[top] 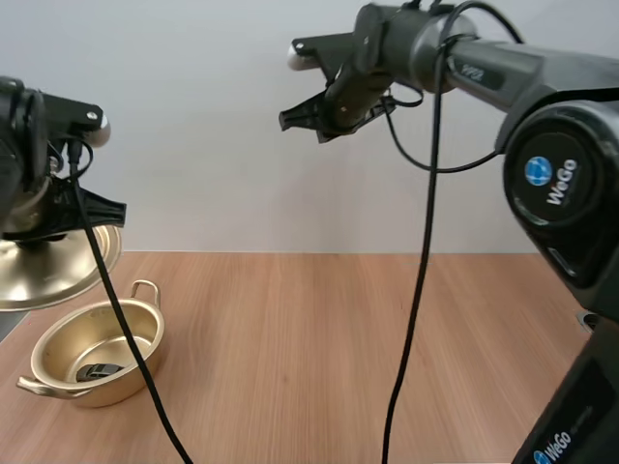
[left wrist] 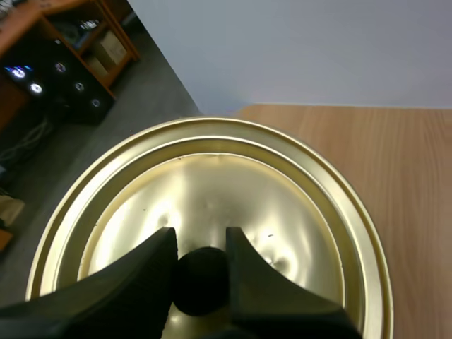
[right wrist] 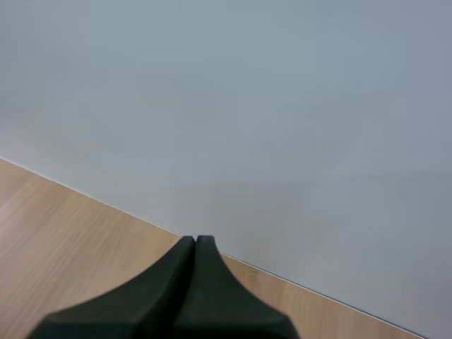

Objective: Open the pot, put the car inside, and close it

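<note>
Right arm point(top: 542, 106) is the biggest item in the high view: white "WeGo" with a blue round logo on its shoulder joint, "WeGo" again on the base link lower down; small white print on the forearm is too small to read. Bench point(top: 319, 348) is light wood grain, with a plain pale wall point(top: 222, 145) behind it. Lid point(left wrist: 212, 183), gold metal with concentric ridges, is carried in the air by the left gripper point(left wrist: 201, 244): fingers point(left wrist: 152, 265) parted only as wide as the black knob point(left wrist: 201, 279) and clamped on it from both sides, knob sitting right between the tips. In the high view the lid hangs clearly tilted at the bench's left edge, above and just left-rear of the pot, not touching it. Pot point(top: 97, 353), gold with two loop handles, stands open near the front-left corner of the bench. Car point(top: 100, 370) reads as a small dark shape on the pot floor, detail too small to make out. Right gripper point(right wrist: 195, 240) is raised high over the mid-bench, well apart from pot and lid; fingers pressed together into one dark wedge, holding nothing, aimed at the line where bench meets wall.
</note>
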Tool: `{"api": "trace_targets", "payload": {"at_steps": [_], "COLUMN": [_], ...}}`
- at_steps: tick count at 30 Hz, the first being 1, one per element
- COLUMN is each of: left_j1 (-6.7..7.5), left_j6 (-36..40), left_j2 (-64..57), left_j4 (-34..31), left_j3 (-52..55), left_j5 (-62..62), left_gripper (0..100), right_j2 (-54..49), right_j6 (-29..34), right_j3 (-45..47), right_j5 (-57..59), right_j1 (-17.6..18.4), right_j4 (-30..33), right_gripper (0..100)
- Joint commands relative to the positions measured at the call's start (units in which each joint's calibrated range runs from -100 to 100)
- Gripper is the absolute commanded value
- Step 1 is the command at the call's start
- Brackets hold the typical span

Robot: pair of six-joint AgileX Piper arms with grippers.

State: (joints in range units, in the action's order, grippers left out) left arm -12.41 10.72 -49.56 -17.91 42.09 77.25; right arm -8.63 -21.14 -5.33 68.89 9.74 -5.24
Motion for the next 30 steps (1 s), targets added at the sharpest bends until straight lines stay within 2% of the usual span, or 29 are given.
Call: {"api": "trace_targets", "payload": {"at_steps": [1,5,13,18,30], "left_j1": [0.0,0.0,0.0,0.0,-0.18], "left_j6": [0.0,0.0,-0.4,-2.7,-2.6], "left_j2": [2.3,5.5,9.4,11.3,14.3], "left_j4": [1.9,3.9,3.9,5.0,3.3], "left_j3": [2.2,2.7,2.9,5.5,13.3], "left_j5": [-2.2,-3.1,-2.0,-2.7,-15.4], "left_gripper": [0,0,0,0,0], "right_j2": [-5.2,-9.7,-17.8,-21.0,-24.7], "right_j6": [-8.9,-8.9,-8.0,-7.6,-6.4], "right_j3": [0.0,0.0,0.0,0.0,0.0], "right_j5": [4.0,8.5,14.2,16.9,19.6], "right_j1": [-1.1,-1.1,-1.1,-1.1,-1.7], "right_j4": [-13.4,-13.4,-13.3,-13.2,-11.7], "right_gripper": [0,0,0,0,0]}}
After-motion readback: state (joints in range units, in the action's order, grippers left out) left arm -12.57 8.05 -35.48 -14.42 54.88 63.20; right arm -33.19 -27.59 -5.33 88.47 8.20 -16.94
